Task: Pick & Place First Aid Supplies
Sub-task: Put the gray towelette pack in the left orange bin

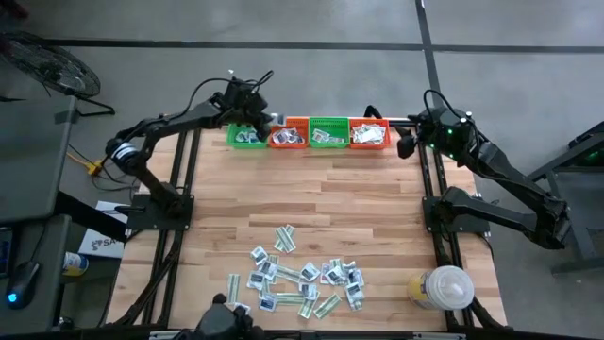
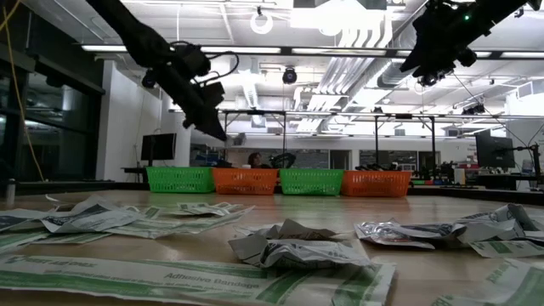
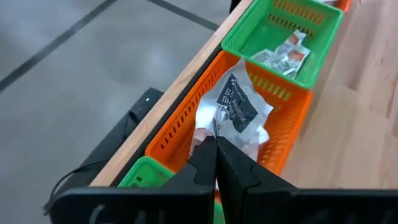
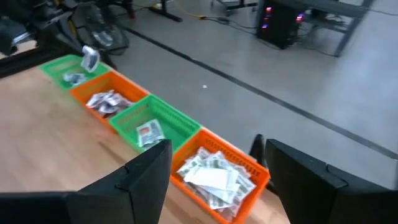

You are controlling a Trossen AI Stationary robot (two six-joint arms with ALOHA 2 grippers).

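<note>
Four baskets line the table's far edge: green (image 1: pixel 247 136), orange (image 1: pixel 288 134), green (image 1: pixel 328 132), orange (image 1: pixel 369 133), each with packets inside. My left gripper (image 1: pixel 267 120) hovers over the left orange basket (image 3: pixel 261 118), shut on a white packet with dark print (image 3: pixel 237 106); the same packet (image 4: pixel 90 57) shows in the right wrist view. Many first aid supplies (image 1: pixel 302 279) lie loose on the near half of the table. My right gripper (image 1: pixel 407 144) stands open and holds nothing, off the right end of the basket row; its own view shows the gap (image 4: pixel 217 171). My left gripper pinches the white packet by one edge (image 3: pixel 217 132) between its two shut fingertips. The fingers slant down toward the table's far edge. The packet sticks out beyond the fingertips, lifted clear, above the orange basket.
A white round lidded container (image 1: pixel 444 286) stands at the near right corner. Bare wood lies between the pile and the baskets (image 1: pixel 330 189). In the low view the loose packets (image 2: pixel 297 242) fill the foreground, with the baskets (image 2: pixel 276 181) behind.
</note>
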